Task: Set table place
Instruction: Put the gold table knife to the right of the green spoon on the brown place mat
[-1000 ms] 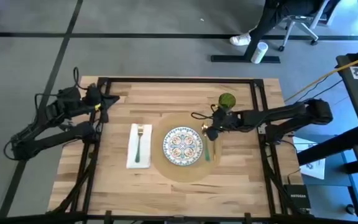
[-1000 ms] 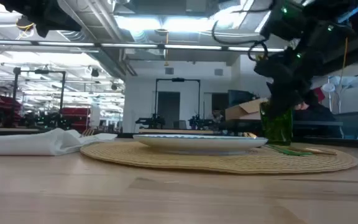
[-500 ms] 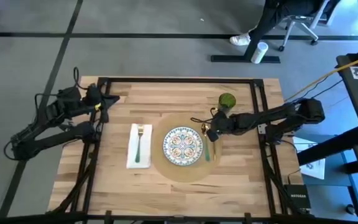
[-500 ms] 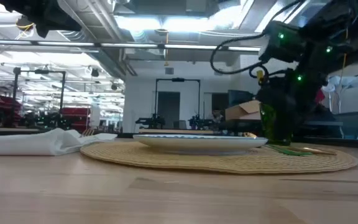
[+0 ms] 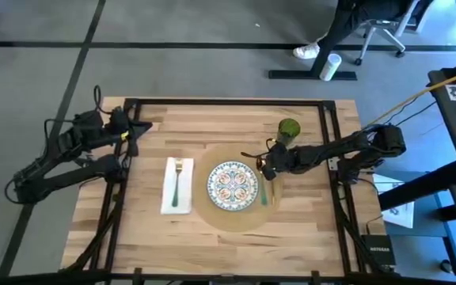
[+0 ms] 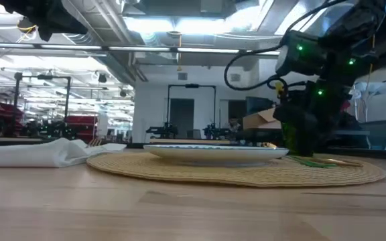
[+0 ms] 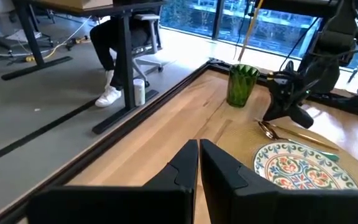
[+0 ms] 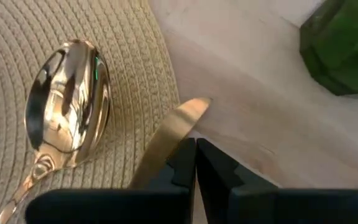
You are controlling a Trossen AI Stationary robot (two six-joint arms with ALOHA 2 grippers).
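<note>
The round tan place (image 5: 236, 214) lies in the middle of the table (image 5: 149, 229), with a patterned plate (image 5: 233, 186) on it. A gold spoon (image 8: 70, 106) and a gold knife (image 8: 178, 124) lie on the place's right part. Behind them a green glass (image 5: 289, 129) stands on the wood. My right gripper (image 8: 194, 155) is shut and low over the knife's blade, next to the plate's right rim (image 6: 273, 152). At the table's far left corner my left gripper (image 7: 197, 163) is shut and holds nothing. My right gripper's shut fingers (image 8: 182, 163) come down from above over the knife's blade, a little behind its tip (image 8: 194, 107). The blade runs under the fingers and lies flat on the place. I cannot tell whether the fingertips touch it.
A white napkin (image 5: 168, 190) with a fork (image 5: 177, 180) on it lies left of the place. Bare wood shows along the table's near edge and at its far middle. Beyond the far edge are a desk's legs, a chair and a seated person's shoe (image 5: 307, 51).
My right gripper has gone down toward the place, from level with the glass to just above the knife beside the plate. The arm's elbow has drawn in toward the table. The knife, spoon and glass have stayed where they were.
</note>
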